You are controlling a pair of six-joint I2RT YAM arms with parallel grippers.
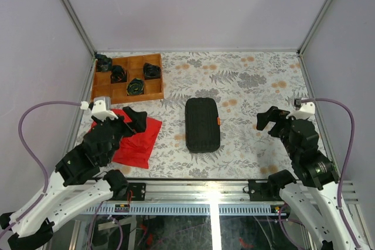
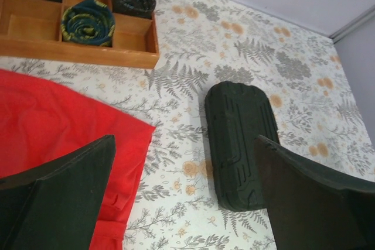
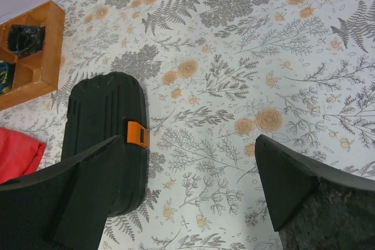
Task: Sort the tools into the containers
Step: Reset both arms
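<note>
A single container, the black ribbed case (image 1: 203, 125), lies shut in the middle of the table, its orange latch (image 1: 218, 122) on the right side. No tools show in any view. My left gripper (image 1: 133, 120) hovers open over the red cloth, left of the case; in its wrist view the case (image 2: 240, 139) lies just ahead of the right finger, with nothing between the jaws of the gripper (image 2: 184, 140). My right gripper (image 1: 268, 120) hangs open to the right of the case. Its wrist view shows the case (image 3: 105, 133) and latch (image 3: 137, 134) by the left finger of the empty gripper (image 3: 188, 139).
A compartmented wooden tray (image 1: 128, 97) with dark rolled items stands at the back left. The red cloth (image 1: 139, 143) lies in front of it, near the left arm. Grey walls close the table in on three sides.
</note>
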